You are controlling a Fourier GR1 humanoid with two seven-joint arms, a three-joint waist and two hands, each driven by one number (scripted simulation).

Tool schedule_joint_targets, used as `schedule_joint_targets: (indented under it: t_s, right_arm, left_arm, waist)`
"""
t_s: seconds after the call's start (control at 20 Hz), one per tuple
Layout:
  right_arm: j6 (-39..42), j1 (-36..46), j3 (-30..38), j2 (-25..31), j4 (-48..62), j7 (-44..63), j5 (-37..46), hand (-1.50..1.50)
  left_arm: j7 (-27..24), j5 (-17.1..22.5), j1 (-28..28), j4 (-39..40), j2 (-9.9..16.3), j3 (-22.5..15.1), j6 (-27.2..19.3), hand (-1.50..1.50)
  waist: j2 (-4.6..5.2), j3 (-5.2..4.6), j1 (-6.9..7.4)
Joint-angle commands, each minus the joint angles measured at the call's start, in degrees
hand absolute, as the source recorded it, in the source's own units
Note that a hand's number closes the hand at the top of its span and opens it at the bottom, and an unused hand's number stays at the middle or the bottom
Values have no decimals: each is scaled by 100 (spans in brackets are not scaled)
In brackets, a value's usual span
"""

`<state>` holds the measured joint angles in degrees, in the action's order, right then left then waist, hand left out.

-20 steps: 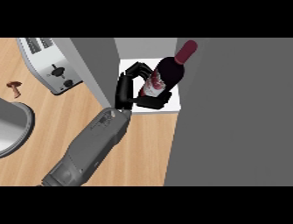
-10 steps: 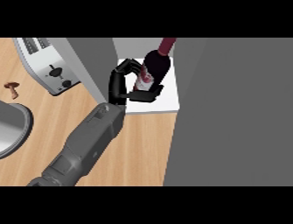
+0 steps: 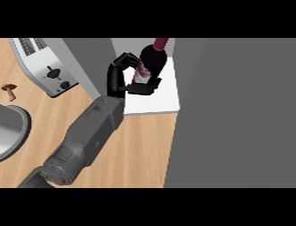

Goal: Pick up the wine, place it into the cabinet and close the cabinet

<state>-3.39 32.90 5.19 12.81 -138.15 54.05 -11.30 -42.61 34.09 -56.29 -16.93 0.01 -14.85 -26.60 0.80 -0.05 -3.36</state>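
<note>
While the dark glass wine bottle with its red neck hangs over the white cabinet shelf, black left hand has fingers and thumb wrapped around its body. Grey cabinet door stands open to the right; silver toaster and grey pot sit well left on the wooden counter. Right hand unseen. Risk: bottle looks tilted, so it could topple on release, or its neck could catch the frame.

One cam only, head view: looks steeply down from above onto the light wooden counter top, fairly close, grey forearm entering from lower edge, grey cabinet wall filling the right side.
</note>
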Motion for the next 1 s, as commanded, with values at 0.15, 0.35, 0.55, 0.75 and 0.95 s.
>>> schedule_joint_targets:
  t_s: [0.15,0.35,0.55,0.75,0.95]
  right_arm:
    - [-46,-30,-59,-63,-375,161,-279,-150]
    - [-50,167,-126,-126,-93,11,-210,-150]
    - [-112,-76,-282,-236,-385,112,-172,-150]
    - [-41,-22,-295,-206,-359,78,-235,-150]
    - [-133,243,-436,-231,-161,41,14,-150]
  left_arm:
    - [-59,-54,-574,605,-1,147,-274,150]
    - [-40,-228,-746,999,1,96,-721,150]
    - [183,-311,-996,1279,96,134,-697,150]
    - [291,-287,-975,1392,264,197,-418,150]
    - [301,-392,-911,1609,205,135,-782,150]
  waist:
    - [5,1,-13]
    - [49,-1,-80]
    - [69,-1,-150]
    - [98,-3,-205]
    - [105,-9,-178]
